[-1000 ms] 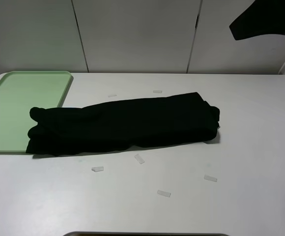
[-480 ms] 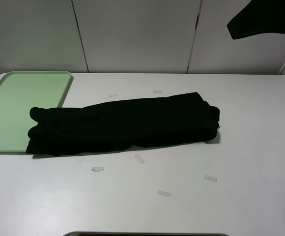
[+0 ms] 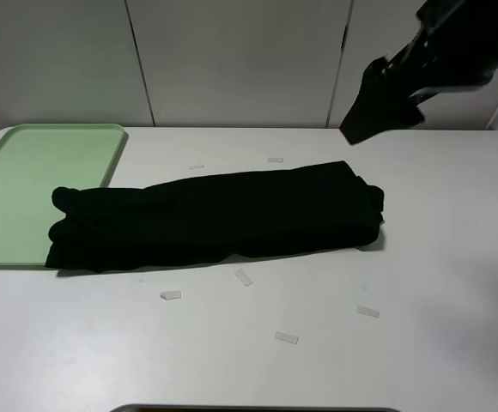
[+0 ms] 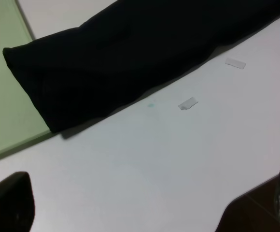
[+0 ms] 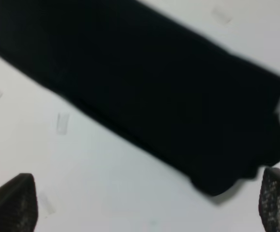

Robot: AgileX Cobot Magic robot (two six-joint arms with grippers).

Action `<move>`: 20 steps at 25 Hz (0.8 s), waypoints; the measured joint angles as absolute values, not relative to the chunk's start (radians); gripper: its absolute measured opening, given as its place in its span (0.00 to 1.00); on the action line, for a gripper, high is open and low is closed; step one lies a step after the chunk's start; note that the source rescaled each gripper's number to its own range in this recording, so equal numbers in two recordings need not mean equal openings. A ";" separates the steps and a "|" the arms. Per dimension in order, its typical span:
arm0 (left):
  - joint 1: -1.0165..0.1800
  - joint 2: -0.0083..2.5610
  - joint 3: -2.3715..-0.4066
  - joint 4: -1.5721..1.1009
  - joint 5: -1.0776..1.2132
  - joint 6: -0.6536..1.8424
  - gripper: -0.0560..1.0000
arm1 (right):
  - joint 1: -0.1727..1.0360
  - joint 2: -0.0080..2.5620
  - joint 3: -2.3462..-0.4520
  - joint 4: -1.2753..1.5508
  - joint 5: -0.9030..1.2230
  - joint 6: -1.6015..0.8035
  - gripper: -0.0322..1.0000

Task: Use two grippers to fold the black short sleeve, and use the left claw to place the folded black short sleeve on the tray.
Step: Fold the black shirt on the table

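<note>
The black short sleeve (image 3: 215,219) lies folded into a long strip across the white table, its left end resting over the edge of the green tray (image 3: 26,180). It also shows in the left wrist view (image 4: 130,53) and the right wrist view (image 5: 145,92). My right gripper (image 3: 371,107) hangs above the table behind the shirt's right end; its jaws are open and empty in the right wrist view (image 5: 140,203). My left gripper (image 4: 145,208) is open and empty, near the table's front, apart from the shirt's left end. It is out of the exterior view.
Several small white tape pieces (image 3: 244,276) lie on the table in front of and behind the shirt. The tray (image 4: 5,96) sits at the far left of the table. A white panelled wall (image 3: 232,60) stands behind.
My right arm has swung down and to the left from the top right corner toward the shirt's right end. The shirt and tray have not moved.
</note>
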State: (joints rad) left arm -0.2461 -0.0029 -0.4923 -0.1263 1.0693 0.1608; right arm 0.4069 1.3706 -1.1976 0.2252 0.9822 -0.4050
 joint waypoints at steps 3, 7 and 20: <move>-0.246 -0.003 -0.492 -0.126 1.069 0.161 1.00 | 0.406 1.456 -1.198 0.234 1.008 -0.407 1.00; -0.246 -0.003 -0.492 -0.126 1.069 0.161 1.00 | 0.370 1.544 -1.198 0.293 0.977 -0.467 1.00; -0.246 -0.003 -0.492 -0.126 1.069 0.161 1.00 | 0.045 1.851 -1.378 0.589 1.020 -0.754 1.00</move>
